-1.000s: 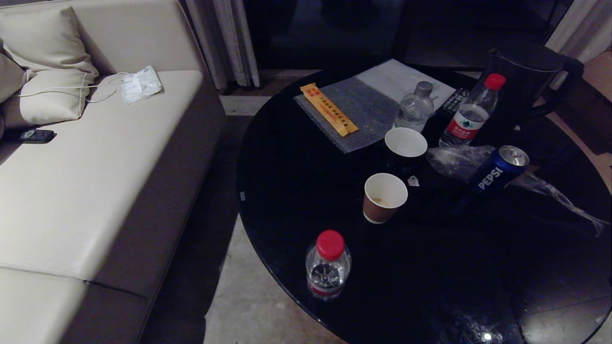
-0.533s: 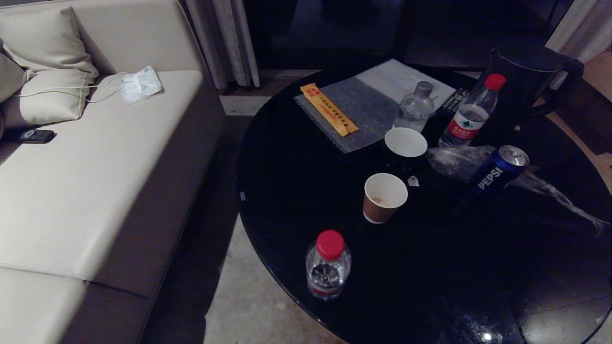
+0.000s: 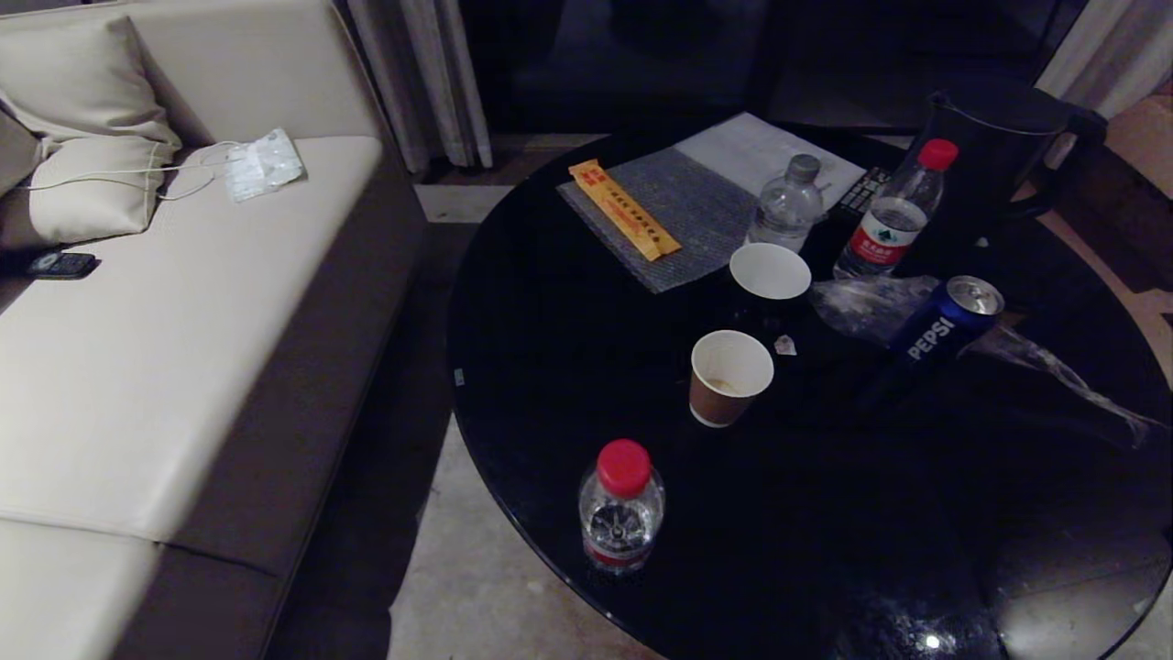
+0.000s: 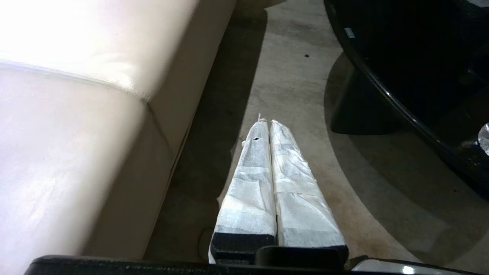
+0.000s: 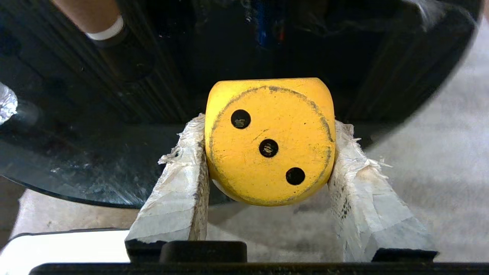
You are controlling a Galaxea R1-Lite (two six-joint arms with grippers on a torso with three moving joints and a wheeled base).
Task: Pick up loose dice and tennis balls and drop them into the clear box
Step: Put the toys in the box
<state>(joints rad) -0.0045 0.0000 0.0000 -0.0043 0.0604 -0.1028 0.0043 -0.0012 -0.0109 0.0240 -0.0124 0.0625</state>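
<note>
head: high, down on table (image 3: pixel 550 367) | wrists: low, share its edge

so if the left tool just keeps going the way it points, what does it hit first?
Probably the floor. The left tool, shut and empty, points along the gap between the sofa and the black table; nothing else shows in that line, though depth is unclear.

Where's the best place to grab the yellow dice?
Squeeze the yellow dice on two opposite flat sides, coming straight at it, as the right gripper does now. Its faces are flat and parallel, while its rounded corners would likely slip.
</note>
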